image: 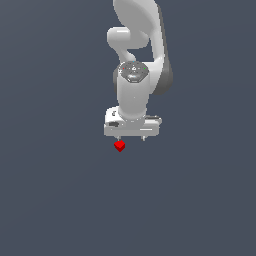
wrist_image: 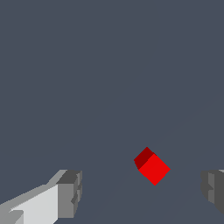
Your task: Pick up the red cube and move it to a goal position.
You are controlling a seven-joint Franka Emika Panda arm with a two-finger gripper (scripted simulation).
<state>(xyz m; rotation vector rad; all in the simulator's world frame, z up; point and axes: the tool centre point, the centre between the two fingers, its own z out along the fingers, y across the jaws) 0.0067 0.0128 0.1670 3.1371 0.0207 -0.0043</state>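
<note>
The red cube (image: 119,146) is a tiny bright red cube lying on the plain dark grey floor, just below the white gripper in the exterior view. In the wrist view the red cube (wrist_image: 152,166) lies between the two grey fingertips (wrist_image: 70,194), nearer the other one, turned at an angle to them. My gripper (image: 131,138) points down with its jaws wide apart and holds nothing. I cannot tell how high the fingertips stand above the cube.
The white arm (image: 137,60) rises behind the gripper toward the top of the exterior view. The dark grey floor (image: 50,200) is plain all around. No goal marker shows.
</note>
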